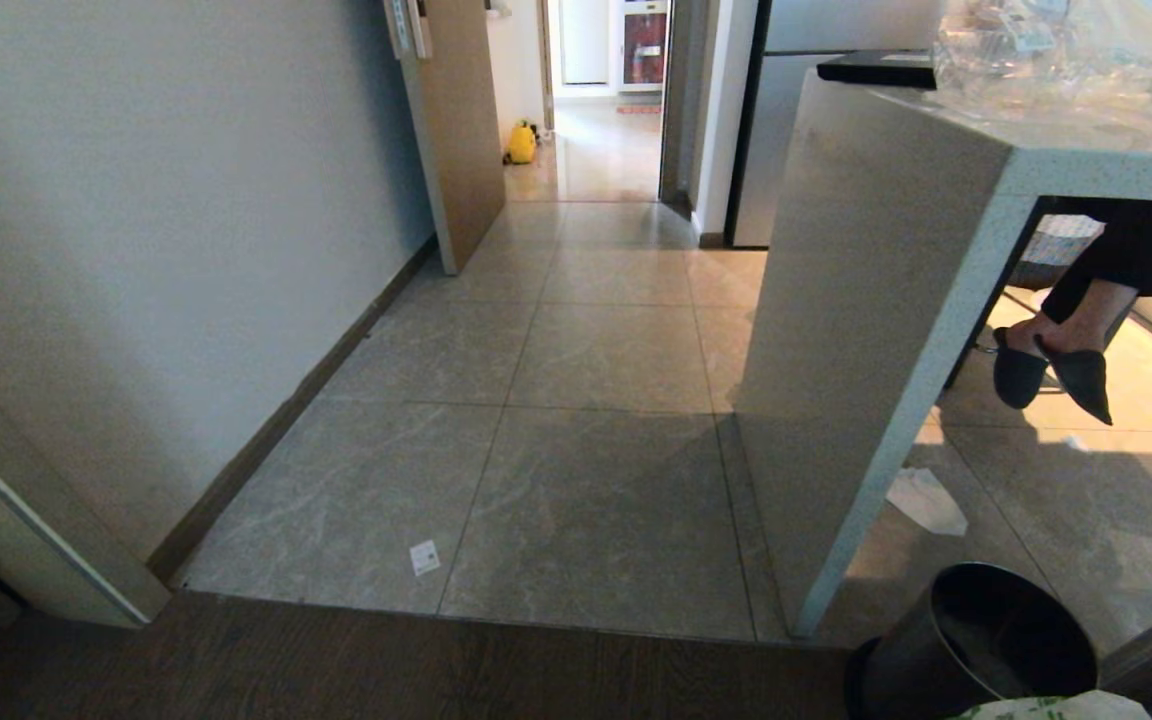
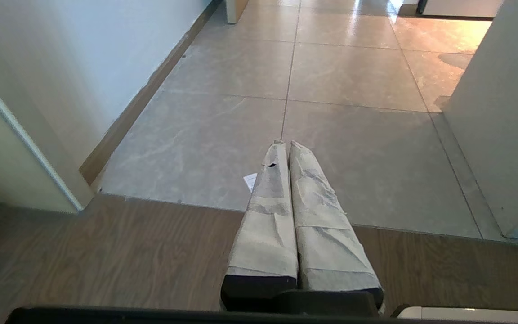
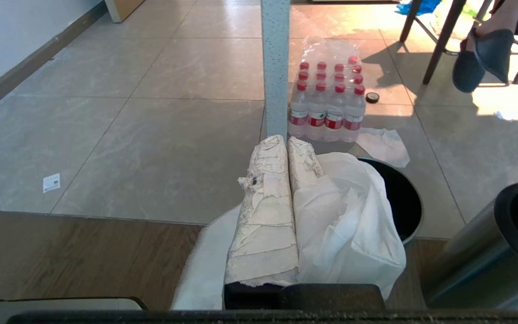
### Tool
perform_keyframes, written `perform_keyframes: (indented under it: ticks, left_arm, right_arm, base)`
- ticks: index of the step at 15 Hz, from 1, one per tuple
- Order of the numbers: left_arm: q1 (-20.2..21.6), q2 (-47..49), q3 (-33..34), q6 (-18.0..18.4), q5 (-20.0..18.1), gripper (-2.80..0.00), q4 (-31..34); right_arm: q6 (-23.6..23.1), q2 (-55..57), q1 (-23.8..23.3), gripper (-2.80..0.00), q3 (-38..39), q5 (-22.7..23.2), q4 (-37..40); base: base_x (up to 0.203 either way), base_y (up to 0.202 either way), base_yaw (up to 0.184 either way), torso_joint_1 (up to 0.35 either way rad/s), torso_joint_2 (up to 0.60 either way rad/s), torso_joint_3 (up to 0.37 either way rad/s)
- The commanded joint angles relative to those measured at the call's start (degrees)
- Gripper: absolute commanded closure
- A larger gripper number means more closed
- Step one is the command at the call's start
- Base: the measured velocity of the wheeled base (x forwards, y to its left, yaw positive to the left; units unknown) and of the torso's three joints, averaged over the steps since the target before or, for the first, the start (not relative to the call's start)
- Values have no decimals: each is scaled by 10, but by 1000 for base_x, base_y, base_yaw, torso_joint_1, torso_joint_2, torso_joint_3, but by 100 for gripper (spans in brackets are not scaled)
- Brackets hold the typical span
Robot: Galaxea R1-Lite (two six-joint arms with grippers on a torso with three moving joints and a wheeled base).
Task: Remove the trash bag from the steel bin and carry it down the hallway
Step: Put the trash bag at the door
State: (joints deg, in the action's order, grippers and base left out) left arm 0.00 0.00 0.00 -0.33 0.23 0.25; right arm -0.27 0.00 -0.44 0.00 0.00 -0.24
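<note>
Trash bag (image 3: 349, 216) pinched in right tool (image 3: 286, 144) above steel bin (image 3: 403, 198), left tool (image 2: 286, 146) closed, level

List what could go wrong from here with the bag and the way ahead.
1. The thin white plastic trash bag drapes over the shut right tool and might slip off while driving.
2. The grey speckled counter panel narrows the tiled hallway.
3. The loose bag hangs above the round dark steel bin and could snag its rim.

bottle pack (image 3: 326, 96), paper scrap (image 1: 425, 557) — slippered feet (image 1: 1051, 372)

Sharp frames; sunlit glare right, perhaps window-cast.
</note>
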Motion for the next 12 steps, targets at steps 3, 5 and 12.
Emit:
perform_keyframes:
  ticks: [3, 5, 12]
  left_arm:
    - [0, 0, 0, 0, 0, 0, 0]
    - [0, 0, 0, 0, 0, 0, 0]
    - [0, 0, 0, 0, 0, 0, 0]
  right_arm:
    - [0, 0, 0, 0, 0, 0, 0]
    - [0, 0, 0, 0, 0, 0, 0]
    - [0, 0, 0, 0, 0, 0, 0]
  base:
    - [0, 0, 0, 0, 0, 0]
    - [0, 0, 0, 0, 0, 0]
    - [0, 0, 0, 0, 0, 0]
